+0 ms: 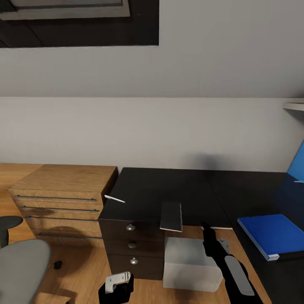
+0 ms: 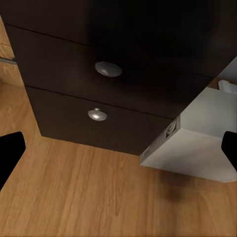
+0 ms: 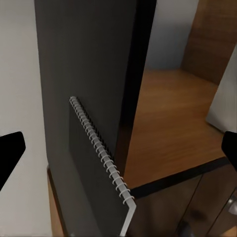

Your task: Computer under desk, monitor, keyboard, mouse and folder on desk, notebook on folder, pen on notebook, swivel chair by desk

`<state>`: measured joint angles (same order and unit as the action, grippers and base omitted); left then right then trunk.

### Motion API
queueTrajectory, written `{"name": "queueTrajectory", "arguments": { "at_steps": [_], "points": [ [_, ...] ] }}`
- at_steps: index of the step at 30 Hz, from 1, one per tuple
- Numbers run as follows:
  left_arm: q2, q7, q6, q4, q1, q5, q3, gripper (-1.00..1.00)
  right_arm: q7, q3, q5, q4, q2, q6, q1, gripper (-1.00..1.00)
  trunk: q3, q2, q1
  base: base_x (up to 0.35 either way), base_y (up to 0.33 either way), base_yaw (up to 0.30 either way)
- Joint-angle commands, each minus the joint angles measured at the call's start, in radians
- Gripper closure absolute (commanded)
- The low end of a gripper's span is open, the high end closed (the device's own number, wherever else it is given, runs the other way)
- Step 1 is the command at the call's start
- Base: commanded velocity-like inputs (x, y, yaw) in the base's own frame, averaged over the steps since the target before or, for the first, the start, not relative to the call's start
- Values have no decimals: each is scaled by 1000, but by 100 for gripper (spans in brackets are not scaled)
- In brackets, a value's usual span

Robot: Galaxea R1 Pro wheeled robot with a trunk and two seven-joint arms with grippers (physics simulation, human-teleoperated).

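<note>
our right gripper [image 1: 210, 234] hangs with its jaws apart and empty, and the notebook [image 1: 171, 216] lies just ahead of it and a little to its left, flat on the front edge of the dark desk [image 1: 169, 190] and slightly overhanging. its long axis, with the spiral binding [image 3: 101, 148] along one side, runs roughly away from us, front to back. our left gripper [image 1: 118, 283] is also spread and empty but low by the drawers [image 2: 98, 94], so we judge the right arm nearer; the blue folder [image 1: 270, 233] waits further right.

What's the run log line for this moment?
notebook: desk front edge, overhanging | folder: on desk | pen: desk | left, right grippers: open, empty
</note>
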<state>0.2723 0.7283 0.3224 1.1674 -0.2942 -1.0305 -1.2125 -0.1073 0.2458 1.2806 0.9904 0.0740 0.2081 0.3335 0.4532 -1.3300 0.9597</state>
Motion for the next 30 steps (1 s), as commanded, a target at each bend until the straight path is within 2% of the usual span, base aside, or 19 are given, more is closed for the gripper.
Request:
{"name": "queueTrajectory", "arguments": {
  "at_steps": [1, 5, 15, 30],
  "points": [
    [1, 4, 6, 1, -2, -6, -4, -100, -6, -2, 8, 2, 1, 6, 1, -100, 4, -8, 4, 0, 0, 0],
    [1, 5, 6, 1, -2, -6, -4, -100, -6, -20, 8, 2, 1, 7, 1, -100, 17, -36, 19, 0, 0, 0],
    [1, 5, 5, 1, -2, -6, -4, -100, -6, -22, 8, 2, 2, 7, 1, -100, 48, -106, 58, 0, 0, 0],
    [1, 4, 2, -1, -2, -8, -4, -100, -6, -23, 7, 1, 38, 6, 1, -100, 87, -211, 115, 0, 0, 3]
  ]
}}
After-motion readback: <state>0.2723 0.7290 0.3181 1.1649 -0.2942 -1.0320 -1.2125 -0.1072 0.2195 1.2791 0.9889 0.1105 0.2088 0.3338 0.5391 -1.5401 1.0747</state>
